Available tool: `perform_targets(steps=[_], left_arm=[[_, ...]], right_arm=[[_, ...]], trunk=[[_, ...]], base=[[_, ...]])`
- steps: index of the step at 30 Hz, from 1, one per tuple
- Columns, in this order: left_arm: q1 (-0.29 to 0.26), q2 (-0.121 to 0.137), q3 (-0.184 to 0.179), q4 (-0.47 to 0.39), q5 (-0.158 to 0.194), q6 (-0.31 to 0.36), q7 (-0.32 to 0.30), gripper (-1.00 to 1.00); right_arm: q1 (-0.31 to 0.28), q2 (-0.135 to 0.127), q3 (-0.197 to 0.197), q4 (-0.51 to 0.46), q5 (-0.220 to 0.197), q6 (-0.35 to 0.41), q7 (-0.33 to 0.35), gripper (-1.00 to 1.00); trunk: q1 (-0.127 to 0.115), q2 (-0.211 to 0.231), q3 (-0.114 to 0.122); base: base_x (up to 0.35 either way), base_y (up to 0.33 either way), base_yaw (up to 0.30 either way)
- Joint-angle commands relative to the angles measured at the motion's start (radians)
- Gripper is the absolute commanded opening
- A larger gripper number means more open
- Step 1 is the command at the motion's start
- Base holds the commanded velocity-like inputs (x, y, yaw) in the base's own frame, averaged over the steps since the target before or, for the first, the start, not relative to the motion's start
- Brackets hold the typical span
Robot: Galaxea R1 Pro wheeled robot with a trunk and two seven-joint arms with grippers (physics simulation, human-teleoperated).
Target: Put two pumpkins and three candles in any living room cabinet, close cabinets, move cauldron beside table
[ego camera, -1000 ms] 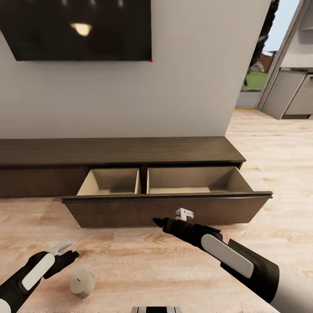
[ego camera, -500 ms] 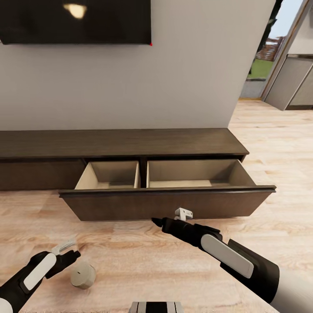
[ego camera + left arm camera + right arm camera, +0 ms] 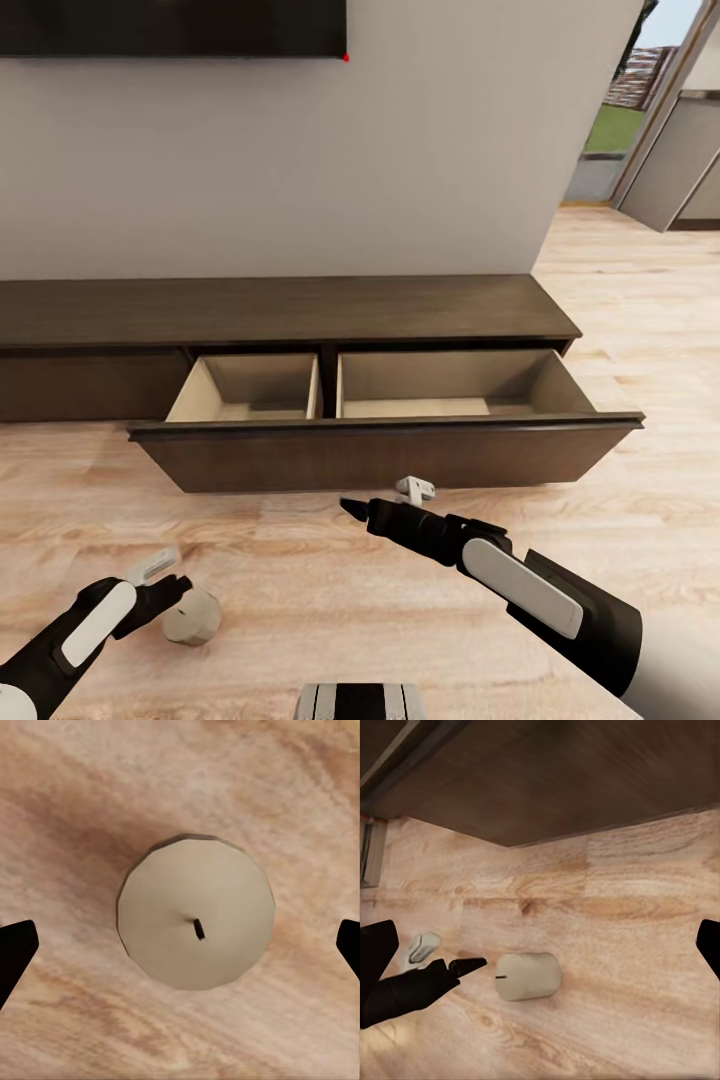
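Note:
A stubby pale candle (image 3: pixel 192 617) sits on the wood floor in front of the cabinet (image 3: pixel 280 310). My left gripper (image 3: pixel 165 582) hovers just beside it, open. In the left wrist view I look straight at the candle's flat top and wick (image 3: pixel 196 922), with a black fingertip (image 3: pixel 15 949) at either side, well apart from it. The cabinet's wide drawer (image 3: pixel 385 455) is pulled out, and both of its compartments look bare. My right gripper (image 3: pixel 358 509) hangs open in front of the drawer, holding nothing. The right wrist view shows the candle (image 3: pixel 529 976) and the left gripper (image 3: pixel 431 984).
A dark TV (image 3: pixel 170 25) hangs on the wall above the cabinet. Grey kitchen units (image 3: pixel 680 160) stand past an opening at the far right. The pulled-out drawer front juts over the floor ahead of me. Open wood floor lies to the right.
The camera has shifted, so the cabinet and TV sit higher in the picture. My left gripper has closed in on the candle. The right arm has barely moved.

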Motion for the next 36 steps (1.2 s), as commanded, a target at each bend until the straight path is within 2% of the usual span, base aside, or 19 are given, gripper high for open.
perform_targets(steps=[1, 10, 14, 19, 28, 36], left_arm=[[-0.001, 0.0, -0.006, -0.002, 0.01, -0.001, 0.01, 1.0], [-0.001, -0.025, -0.01, -0.004, 0.009, -0.001, 0.009, 1.0], [-0.001, -0.036, -0.011, -0.004, -0.023, 0.0, 0.009, 1.0], [-0.001, -0.038, -0.01, -0.004, -0.034, 0.0, 0.01, 1.0], [-0.001, -0.04, -0.01, -0.005, -0.036, 0.0, 0.01, 1.0], [-0.001, -0.04, -0.01, -0.005, -0.036, 0.0, 0.01, 1.0]], right_arm=[[-0.001, -0.001, 0.001, -0.002, -0.007, 0.0, -0.006, 1.0], [-0.001, 0.0, 0.001, -0.001, -0.007, 0.0, -0.006, 1.0], [-0.001, -0.001, 0.001, -0.001, -0.007, 0.0, -0.007, 1.0], [-0.002, -0.001, 0.001, -0.001, -0.006, 0.0, -0.006, 1.0], [-0.001, 0.0, 0.002, 0.0, -0.005, 0.0, -0.007, 1.0], [0.0, 0.0, 0.002, -0.001, -0.005, 0.0, -0.007, 1.0]], trunk=[[0.0, -0.001, -0.005], [0.004, -0.003, -0.04], [0.006, -0.004, -0.055], [0.008, -0.005, -0.074], [0.008, -0.005, -0.074], [0.008, -0.005, -0.074]], base=[[0.0, 0.0, 0.0], [0.0, 0.0, 0.0], [0.0, 0.0, 0.0], [0.0, 0.0, 0.0], [0.003, 0.0, 0.0], [0.133, 0.0, 0.0]])
